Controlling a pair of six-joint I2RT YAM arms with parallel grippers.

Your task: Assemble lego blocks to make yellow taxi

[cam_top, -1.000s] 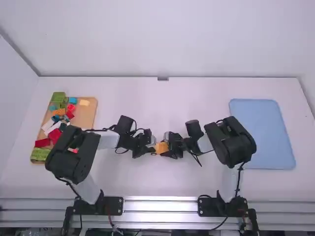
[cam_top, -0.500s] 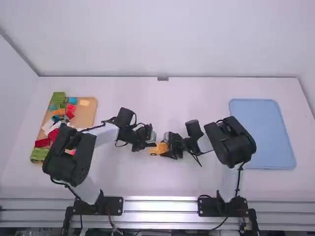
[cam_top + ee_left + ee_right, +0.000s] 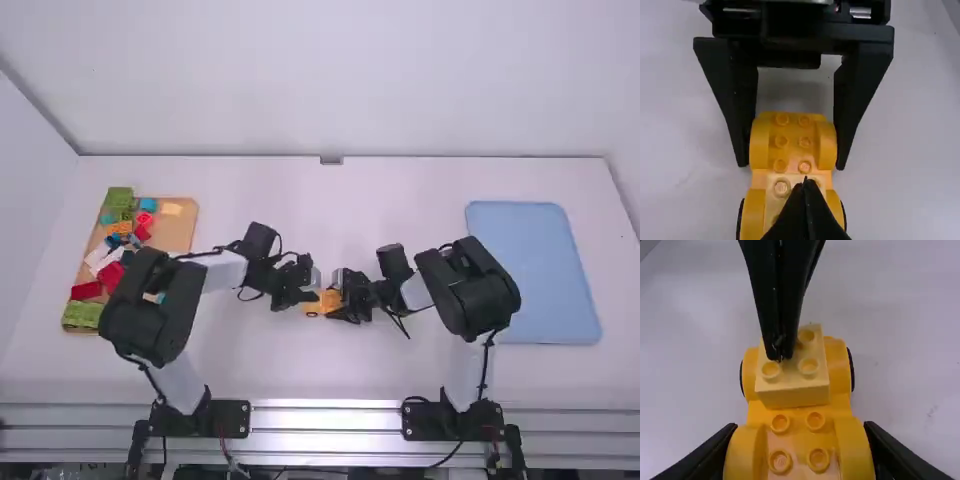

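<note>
- High view: two robot arms meet over the middle of a white table, at a small yellow car base. A wooden tray of loose coloured blocks lies beyond the left arm; a blue tray lies beyond the right.
- Right wrist view: a pale yellow block sits on studs at one end of the base, between the rounded sides there.
- Right gripper: its fingers stand apart by the width of the base, closed against both sides at the other end.
- Left gripper: its fingers are together, holding nothing, the tips at the block's top among the studs.
- Likely step: pressing the block down. Whether it is fully seated, I cannot tell.
- Risk: an off-centre push could tip the block, leaving one edge raised.
- Risk: the narrow tips could skid off a stud and knock the block askew.
- Risk: with the base gripped at one end only, hard pressure at the other might pivot it or slide it loose.
</note>
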